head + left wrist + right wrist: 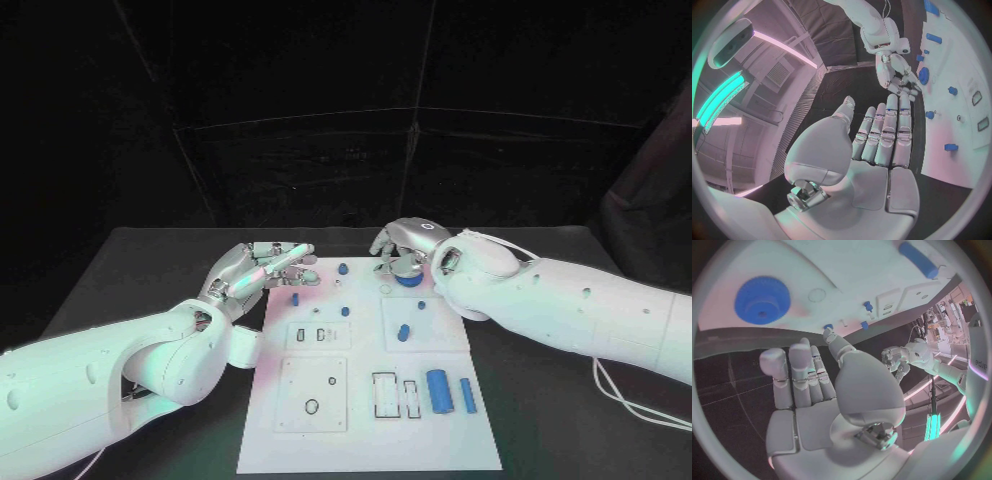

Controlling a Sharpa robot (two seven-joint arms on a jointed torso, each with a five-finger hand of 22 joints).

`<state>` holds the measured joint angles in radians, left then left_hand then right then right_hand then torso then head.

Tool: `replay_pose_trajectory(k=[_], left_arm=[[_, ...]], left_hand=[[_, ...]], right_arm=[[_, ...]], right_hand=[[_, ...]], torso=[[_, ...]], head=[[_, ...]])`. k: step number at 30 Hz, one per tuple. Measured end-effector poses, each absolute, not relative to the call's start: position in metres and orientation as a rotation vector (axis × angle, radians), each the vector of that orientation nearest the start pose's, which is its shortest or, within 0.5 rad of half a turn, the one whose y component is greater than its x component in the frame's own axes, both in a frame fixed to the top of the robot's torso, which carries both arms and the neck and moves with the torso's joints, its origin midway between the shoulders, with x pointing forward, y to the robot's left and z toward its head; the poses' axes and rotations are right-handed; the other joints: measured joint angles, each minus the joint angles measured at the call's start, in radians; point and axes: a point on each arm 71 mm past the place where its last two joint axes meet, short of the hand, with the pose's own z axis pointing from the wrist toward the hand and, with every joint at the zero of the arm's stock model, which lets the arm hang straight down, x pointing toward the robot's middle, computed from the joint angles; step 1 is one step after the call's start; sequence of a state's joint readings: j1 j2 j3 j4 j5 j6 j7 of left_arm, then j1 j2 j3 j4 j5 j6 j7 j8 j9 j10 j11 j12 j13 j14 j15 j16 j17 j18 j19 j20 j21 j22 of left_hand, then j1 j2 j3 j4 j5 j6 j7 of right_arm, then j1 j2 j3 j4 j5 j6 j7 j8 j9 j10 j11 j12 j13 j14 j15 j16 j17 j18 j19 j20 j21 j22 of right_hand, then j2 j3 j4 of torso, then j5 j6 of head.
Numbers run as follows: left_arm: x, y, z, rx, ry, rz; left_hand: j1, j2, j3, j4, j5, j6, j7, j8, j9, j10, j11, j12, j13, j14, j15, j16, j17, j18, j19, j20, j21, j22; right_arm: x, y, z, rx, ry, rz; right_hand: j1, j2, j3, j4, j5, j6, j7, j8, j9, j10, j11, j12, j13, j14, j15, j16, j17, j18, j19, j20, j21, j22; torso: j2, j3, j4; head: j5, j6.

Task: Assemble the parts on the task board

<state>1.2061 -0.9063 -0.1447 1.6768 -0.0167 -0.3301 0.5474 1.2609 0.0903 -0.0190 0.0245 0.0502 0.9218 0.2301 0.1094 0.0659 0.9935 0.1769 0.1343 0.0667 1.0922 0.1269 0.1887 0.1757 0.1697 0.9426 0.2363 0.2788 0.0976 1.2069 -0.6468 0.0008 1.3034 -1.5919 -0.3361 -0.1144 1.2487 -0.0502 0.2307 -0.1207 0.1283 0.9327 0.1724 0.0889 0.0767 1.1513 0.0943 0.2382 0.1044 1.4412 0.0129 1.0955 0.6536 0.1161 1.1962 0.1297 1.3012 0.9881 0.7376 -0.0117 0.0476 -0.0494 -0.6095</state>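
Head view: white task board, blue parts

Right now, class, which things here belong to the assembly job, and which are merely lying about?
Job:
task board
blue gear
blue cylinders
left hand
right hand

Lying about:
black table
white cable

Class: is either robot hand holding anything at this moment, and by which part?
Nothing is held. The left hand has empty, extended fingers, and the right hand has empty, bent fingers.
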Motion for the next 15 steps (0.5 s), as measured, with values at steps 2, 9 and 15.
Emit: replay_pose_trajectory(k=[2, 9, 15], left_arm=[[0.446, 0.198, -0.191, -1.024, 1.412, -1.642], [0.447, 0.198, -0.192, -1.024, 1.413, -1.642], [0.448, 0.197, -0.192, -1.023, 1.416, -1.644]], left_hand=[[0.0, 0.0, 0.0, 0.0, 0.0, 0.0, 0.0, 0.0, 0.0, 0.0, 0.0, -0.003, 0.0, 0.0, 0.0, 0.0, 0.0, 0.0, 0.0, 0.0, 0.0, 0.0], [0.004, 0.004, 0.003, -0.003, 0.0, 0.0, 0.0, -0.004, 0.0, 0.0, 0.0, -0.003, 0.0, 0.0, 0.0, 0.0, 0.001, 0.0, 0.0, 0.0, 0.0, -0.001], [0.004, 0.004, 0.005, -0.005, 0.0, 0.0, 0.0, -0.004, 0.0, 0.004, 0.004, -0.003, 0.0, 0.0, 0.0, -0.004, 0.001, 0.0, 0.002, -0.002, -0.004, -0.002]], right_arm=[[0.526, -0.179, -0.175, -0.194, 1.574, 0.547], [0.522, -0.211, -0.174, -0.078, 1.644, 0.499], [0.524, -0.223, -0.179, -0.024, 1.717, 0.452]], right_hand=[[-0.022, -0.02, -0.022, 0.022, 0.021, -0.002, -0.008, -0.002, -0.002, 0.082, -0.018, 0.045, 0.025, 0.017, -0.017, 0.049, 0.073, 0.0, 0.051, -0.015, 0.038, 0.069], [-0.018, -0.073, -0.159, 0.149, 0.072, -0.026, -0.03, -0.009, -0.006, 0.175, -0.042, 0.204, 0.185, 0.026, -0.033, 0.2, 0.311, -0.016, 0.119, -0.042, 0.098, 0.176], [0.097, -0.076, -0.274, 0.32, 0.081, -0.046, -0.02, 0.012, -0.006, 0.086, -0.034, 0.383, 0.405, 0.026, -0.033, 0.277, 0.443, -0.032, 0.126, -0.035, 0.11, 0.207]], torso=[[-0.001, 0.001, -0.003], [-0.001, 0.0045, -0.0099], [-0.001, 0.0045, -0.0095]], head=[[0.0, 0.001], [-0.003, 0.005], [-0.011, 0.005]])
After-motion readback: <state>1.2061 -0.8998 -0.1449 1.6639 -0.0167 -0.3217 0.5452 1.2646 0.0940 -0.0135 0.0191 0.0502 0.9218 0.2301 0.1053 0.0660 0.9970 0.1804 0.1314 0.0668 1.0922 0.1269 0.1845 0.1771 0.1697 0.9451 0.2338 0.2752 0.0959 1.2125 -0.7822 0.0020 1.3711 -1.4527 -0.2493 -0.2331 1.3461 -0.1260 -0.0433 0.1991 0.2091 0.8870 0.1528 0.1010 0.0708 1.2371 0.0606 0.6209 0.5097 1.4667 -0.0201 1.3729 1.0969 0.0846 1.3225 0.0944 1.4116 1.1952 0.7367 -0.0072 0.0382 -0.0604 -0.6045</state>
